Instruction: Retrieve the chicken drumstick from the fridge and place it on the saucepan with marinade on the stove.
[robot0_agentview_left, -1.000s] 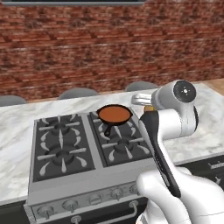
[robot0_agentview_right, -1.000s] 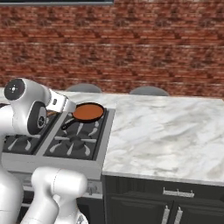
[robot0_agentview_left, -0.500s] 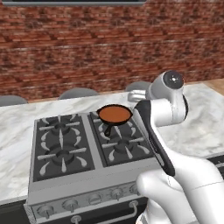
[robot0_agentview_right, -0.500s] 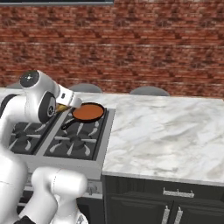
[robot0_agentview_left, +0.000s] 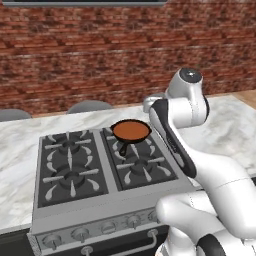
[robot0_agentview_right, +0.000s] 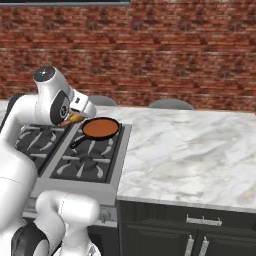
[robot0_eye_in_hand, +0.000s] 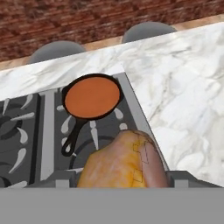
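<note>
**A:** Start at the fingers. What do they have?

**B:** In the hand view they are clamped on the chicken drumstick, one on each side of it. The golden-brown lump sits right between them and leaves both tips in view. In the right base view a bit of it peeks out below the wrist.

**A:** And what has changed over the last second?

**B:** The arm has swung. A second ago the wrist hung out to the right of the pan; now it has moved up and forward and turned toward the stove, so the hand looks down across the rear right burner. The grip itself looks unchanged.

**A:** Where is the pan from there?

**B:** The saucepan with marinade sits on that rear right burner, handle pointing toward the front of the stove, sauce undisturbed. The drumstick is not over it yet. It hangs in the air near the stove's right edge, where the steel meets the marble tabletop, short of the pan's rim.

**A:** So what does that mean for the task?

**B:** I'd say the fetching is done and the carry is nearly finished. What remains is bringing the meat over the sauce, lowering it and letting go.
</note>
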